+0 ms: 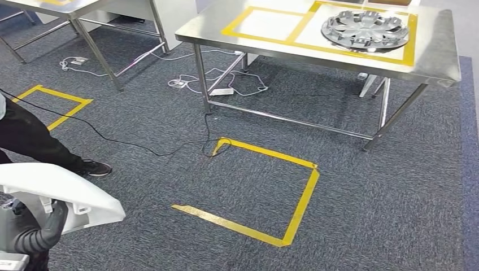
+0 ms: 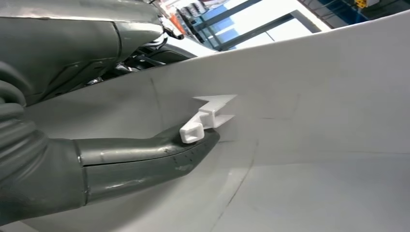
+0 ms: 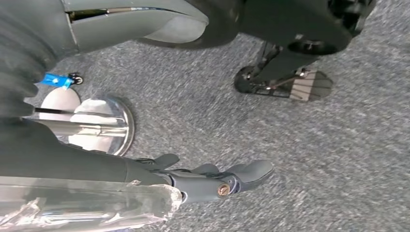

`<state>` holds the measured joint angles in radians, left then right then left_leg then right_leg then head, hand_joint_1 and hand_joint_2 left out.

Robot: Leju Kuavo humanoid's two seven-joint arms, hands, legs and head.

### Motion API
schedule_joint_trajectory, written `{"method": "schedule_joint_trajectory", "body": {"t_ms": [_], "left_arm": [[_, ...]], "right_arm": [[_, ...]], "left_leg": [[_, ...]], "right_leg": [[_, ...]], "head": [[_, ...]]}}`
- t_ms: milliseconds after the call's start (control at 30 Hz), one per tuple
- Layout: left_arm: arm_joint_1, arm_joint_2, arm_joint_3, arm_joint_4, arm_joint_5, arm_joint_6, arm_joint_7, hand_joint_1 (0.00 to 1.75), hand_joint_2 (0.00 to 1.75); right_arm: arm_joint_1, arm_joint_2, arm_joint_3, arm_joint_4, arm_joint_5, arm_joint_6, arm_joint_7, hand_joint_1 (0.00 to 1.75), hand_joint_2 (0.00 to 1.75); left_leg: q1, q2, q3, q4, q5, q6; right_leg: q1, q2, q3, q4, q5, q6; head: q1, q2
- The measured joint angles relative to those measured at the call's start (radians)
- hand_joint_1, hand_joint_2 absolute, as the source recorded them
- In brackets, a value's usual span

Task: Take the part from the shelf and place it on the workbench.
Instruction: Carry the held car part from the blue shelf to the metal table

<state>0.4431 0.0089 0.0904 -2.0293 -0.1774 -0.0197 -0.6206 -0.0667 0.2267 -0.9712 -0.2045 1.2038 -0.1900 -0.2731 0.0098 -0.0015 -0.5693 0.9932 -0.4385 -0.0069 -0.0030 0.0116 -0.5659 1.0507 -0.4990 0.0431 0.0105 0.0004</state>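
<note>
The part (image 1: 68, 192), a large white moulded panel with a smooth matt surface and a curved, rounded edge, sits at the lower left of the head view, carried low over the grey speckled carpet (image 1: 350, 214). The left hand (image 1: 48, 228) grips it from beneath; dark ribbed covering and dark fingers show under the panel's edge. In the left wrist view the thick grey thumb (image 2: 145, 162) lies flat against the panel's pale inner face (image 2: 314, 121), its tip touching a small white hollow clip tab (image 2: 205, 118) that stands out from the surface. The left hand is thus clasped on the part.

The right hand (image 3: 217, 181) appears in the right wrist view above the carpet (image 3: 338, 145), its dark fingers fairly straight and lying close together, nothing between them and touching nothing.

The workbench (image 1: 440, 39), of brushed stainless steel on slim metal legs, stands at the upper right of the head view, well apart from the part. Yellow tape marks 2 rectangles on its top; a silver spoked wheel cover (image 1: 365, 28) lies in the right one. An open outline of yellow floor tape (image 1: 305, 192) lies on the carpet before the bench. A person's dark trouser leg and shoe (image 1: 93, 167) stand at the left.
</note>
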Motion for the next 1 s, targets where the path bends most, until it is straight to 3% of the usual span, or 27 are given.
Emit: {"method": "schedule_joint_trajectory", "body": {"t_ms": [33, 100, 133, 167, 200, 233, 267, 333, 367, 500, 567, 633, 667, 700, 767, 833, 900, 1000], "left_arm": [[0.000, -0.001, 0.000, -0.001, 0.000, -0.001, -0.001, 1.75, 1.75], [0.001, -0.003, 0.000, -0.003, 0.000, -0.003, -0.001, 1.75, 1.75], [0.002, -0.004, 0.000, -0.003, 0.000, -0.003, -0.001, 1.75, 1.75], [0.003, -0.005, 0.001, -0.003, 0.000, -0.003, -0.001, 1.75, 1.75], [0.005, -0.006, 0.001, -0.003, 0.000, -0.003, -0.001, 1.75, 1.75], [0.006, -0.007, 0.002, -0.003, 0.000, -0.003, -0.001, 1.75, 1.75], [0.007, -0.007, 0.004, -0.003, 0.001, -0.003, -0.001, 1.75, 1.75], [0.008, -0.007, 0.008, -0.004, 0.003, -0.003, -0.002, 1.75, 1.75], [0.009, -0.007, 0.011, -0.006, 0.005, -0.004, -0.002, 1.75, 1.75], [0.011, -0.010, 0.020, -0.012, 0.010, -0.005, -0.005, 1.75, 1.75], [0.011, -0.010, 0.024, -0.014, 0.010, -0.005, -0.006, 1.75, 1.75], [0.013, -0.011, 0.025, -0.014, 0.010, -0.006, -0.008, 1.75, 1.75], [0.014, -0.011, 0.026, -0.014, 0.010, -0.006, -0.008, 1.75, 1.75], [0.016, -0.012, 0.026, -0.014, 0.010, -0.006, -0.008, 1.75, 1.75], [0.017, -0.013, 0.027, -0.014, 0.010, -0.007, -0.009, 1.75, 1.75], [0.018, -0.014, 0.029, -0.015, 0.010, -0.009, -0.010, 1.75, 1.75], [0.020, -0.015, 0.031, -0.018, 0.010, -0.012, -0.011, 1.75, 1.75], [0.025, -0.016, 0.031, -0.021, 0.010, -0.014, -0.013, 1.75, 1.75]], "right_arm": [[0.000, 0.000, 0.000, 0.000, 0.000, 0.000, 0.000, 0.00, 1.75], [0.001, 0.000, 0.000, 0.000, 0.000, 0.001, 0.001, 0.00, 1.75], [0.002, 0.000, 0.000, 0.000, 0.000, 0.002, 0.002, 0.00, 1.75], [0.004, 0.000, 0.000, 0.000, 0.000, 0.002, 0.002, 0.00, 1.75], [0.005, 0.000, 0.000, 0.000, 0.000, 0.002, 0.003, 0.00, 1.75], [0.006, 0.000, 0.000, 0.000, 0.000, 0.002, 0.003, 0.00, 1.75], [0.006, 0.000, 0.000, 0.000, 0.001, 0.002, 0.003, 0.00, 1.75], [0.004, 0.000, 0.000, 0.000, 0.001, 0.002, 0.003, 0.00, 1.75], [0.003, 0.000, 0.000, 0.000, 0.001, 0.003, 0.003, 0.00, 1.75], [0.005, 0.000, 0.000, 0.000, 0.002, 0.005, 0.004, 0.00, 1.75], [0.003, 0.000, 0.000, 0.000, 0.003, 0.005, 0.003, 0.00, 1.75], [0.003, 0.000, 0.000, 0.000, 0.003, 0.006, 0.003, 0.00, 1.75], [0.004, 0.000, 0.000, 0.000, 0.003, 0.006, 0.003, 0.00, 1.75], [0.005, 0.000, 0.000, 0.000, 0.003, 0.006, 0.003, 0.00, 1.75], [0.006, 0.000, 0.000, 0.000, 0.003, 0.006, 0.003, 0.00, 1.75], [0.005, 0.000, 0.000, 0.000, 0.004, 0.007, 0.004, 0.00, 1.75], [0.004, 0.000, 0.000, 0.000, 0.006, 0.007, 0.004, 0.00, 1.75], [0.003, 0.000, 0.000, 0.000, 0.007, 0.007, 0.005, 0.00, 1.75]], "left_leg": [[0.002, 0.000, 0.003, -0.002, -0.001, 0.005], [0.000, 0.001, 0.008, -0.001, -0.007, 0.012], [0.000, 0.001, 0.011, -0.001, -0.010, 0.014], [-0.001, 0.001, 0.015, -0.001, -0.014, 0.015], [-0.001, 0.001, 0.021, 0.000, -0.018, 0.014], [0.000, 0.000, 0.029, 0.000, -0.024, 0.012], [0.000, 0.000, 0.038, 0.000, -0.031, 0.009], [-0.003, -0.001, 0.050, 0.001, -0.044, -0.001], [-0.005, -0.001, 0.053, 0.001, -0.048, -0.006], [-0.003, -0.001, 0.055, 0.016, -0.068, -0.025], [-0.002, 0.000, 0.004, 0.114, -0.111, -0.033], [-0.001, 0.000, -0.083, 0.251, -0.153, -0.037], [-0.001, 0.000, -0.114, 0.288, -0.150, -0.038], [-0.001, 0.000, -0.128, 0.290, -0.127, -0.037], [-0.001, 0.000, -0.101, 0.189, -0.033, -0.032], [-0.003, -0.001, -0.055, 0.069, 0.023, -0.024], [-0.004, -0.001, -0.037, 0.023, 0.017, -0.014], [-0.001, -0.003, -0.021, 0.014, 0.004, 0.005]], "right_leg": [[0.000, -0.002, -0.020, 0.043, -0.024, 0.005], [-0.001, -0.003, -0.091, 0.177, -0.083, 0.010], [-0.002, -0.003, -0.126, 0.234, -0.099, 0.012], [-0.002, -0.003, -0.146, 0.260, -0.095, 0.013], [-0.002, -0.003, -0.147, 0.247, -0.071, 0.012], [-0.002, -0.004, -0.129, 0.198, -0.032, 0.011], [-0.002, -0.005, -0.099, 0.128, 0.011, 0.010], [-0.001, -0.006, -0.045, 0.017, 0.057, 0.003], [-0.001, -0.006, -0.032, -0.006, 0.060, -0.002], [-0.002, -0.003, -0.017, -0.016, 0.049, -0.029], [-0.005, -0.003, -0.005, -0.020, 0.042, -0.041], [-0.005, -0.003, 0.005, -0.020, 0.031, -0.046], [-0.005, -0.003, 0.012, -0.020, 0.025, -0.047], [-0.005, -0.002, 0.020, -0.020, 0.018, -0.046], [-0.006, 0.001, 0.041, -0.021, 0.002, -0.041], [-0.002, 0.003, 0.053, -0.020, -0.017, -0.030], [0.003, 0.003, 0.060, -0.024, -0.028, -0.017], [0.002, 0.000, 0.071, -0.010, -0.039, 0.000]], "head": [[0.001, 0.000], [0.002, 0.000], [0.002, 0.000], [0.002, 0.000], [0.002, 0.000], [0.002, 0.000], [0.003, 0.000], [0.003, 0.000], [0.002, 0.000], [-0.002, 0.000], [-0.006, 0.000], [-0.007, 0.000], [-0.007, 0.000], [-0.007, 0.000], [-0.008, 0.000], [-0.009, 0.000], [-0.007, 0.000], [-0.002, 0.000]]}}
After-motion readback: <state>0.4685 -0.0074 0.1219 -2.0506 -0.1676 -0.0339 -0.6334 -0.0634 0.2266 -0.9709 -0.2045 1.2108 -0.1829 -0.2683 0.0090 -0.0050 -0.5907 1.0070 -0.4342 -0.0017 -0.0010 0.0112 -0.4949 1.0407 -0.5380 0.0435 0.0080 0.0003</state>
